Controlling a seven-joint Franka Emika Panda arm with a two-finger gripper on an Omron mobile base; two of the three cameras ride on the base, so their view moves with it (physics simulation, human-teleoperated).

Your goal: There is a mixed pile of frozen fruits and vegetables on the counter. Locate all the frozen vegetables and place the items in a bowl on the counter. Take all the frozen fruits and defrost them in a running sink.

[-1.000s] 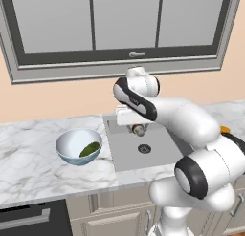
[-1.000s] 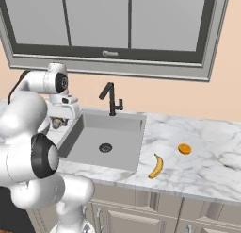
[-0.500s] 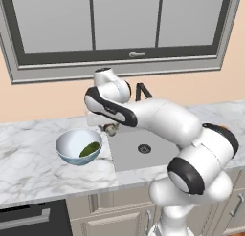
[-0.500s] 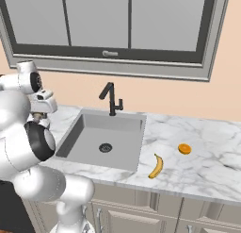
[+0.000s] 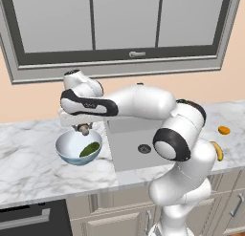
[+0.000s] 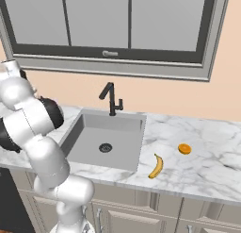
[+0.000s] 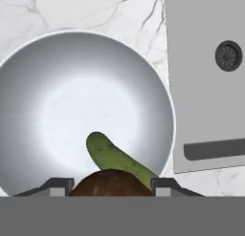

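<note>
My gripper (image 5: 83, 129) hangs just above the pale bowl (image 5: 62, 148) on the white marble counter (image 5: 28, 168), left of the sink (image 5: 129, 156). It is shut on the brown-capped mushroom (image 7: 112, 183), which sits between the two fingertips (image 7: 60, 185) in the hand view. Inside the bowl (image 7: 81, 96) lies the dark green oblong vegetable (image 7: 117, 157), also visible from the left base view (image 5: 90, 149). The yellow banana (image 6: 156, 166) and the small orange fruit (image 6: 184, 148) lie on the counter right of the sink (image 6: 117, 133).
A tall black faucet (image 6: 111, 97) stands behind the basin, whose round dark drain (image 7: 228, 55) lies right of the bowl in the hand view. A window runs along the wall above. The arm's white links stretch over the sink's left edge.
The arm has swung left from over the sink to above the bowl, carrying the mushroom with it. The banana and the orange fruit have stayed in place.
</note>
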